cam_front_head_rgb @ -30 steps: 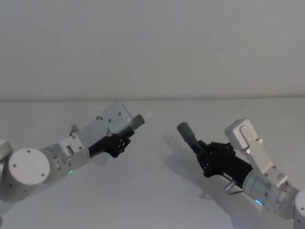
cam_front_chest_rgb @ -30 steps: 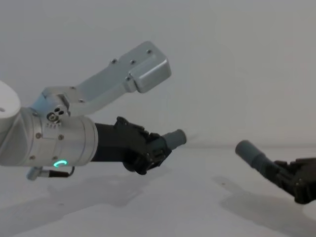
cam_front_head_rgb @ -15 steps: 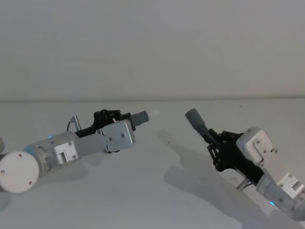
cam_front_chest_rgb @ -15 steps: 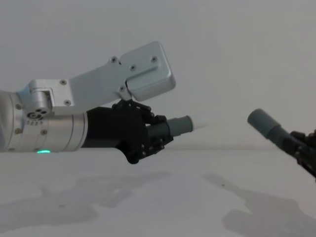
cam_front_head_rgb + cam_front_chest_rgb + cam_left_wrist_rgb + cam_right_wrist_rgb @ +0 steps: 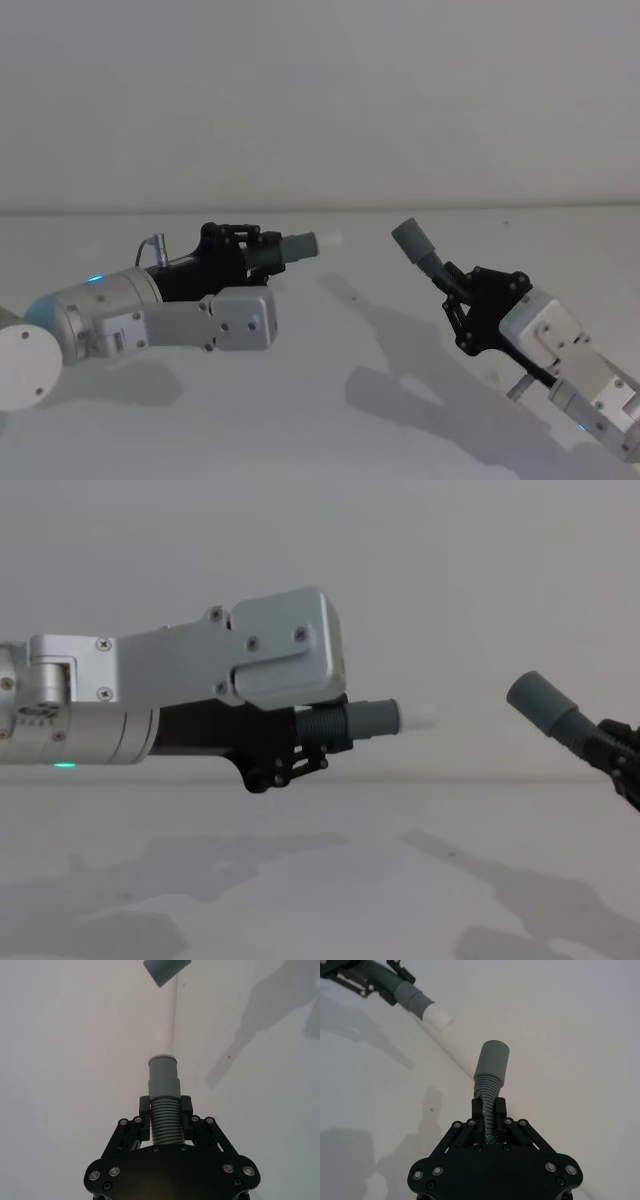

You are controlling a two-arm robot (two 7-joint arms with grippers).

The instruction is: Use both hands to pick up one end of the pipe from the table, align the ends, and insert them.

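Above the white matte table [image 5: 300,440], the black left gripper [image 5: 262,258] clamps the dark grey ribbed plastic hose [image 5: 165,1120] behind its narrow white tip [image 5: 327,240]. The black right gripper [image 5: 452,288] clamps the ribs behind the smooth grey cuff [image 5: 410,240], near on the right. The light ribs will likely flex, so holds close behind each stiff end suit.

Plain pale grey wall [image 5: 320,90] behind work area: bare, matte, unmarked. Meets counter [image 5: 300,410] along straight horizontal seam [image 5: 100,210] running full width of head view. Soft grey shadows [image 5: 420,375] spread over counter surface. Tiny dark speck [image 5: 228,1057] on counter, beside one shadow.
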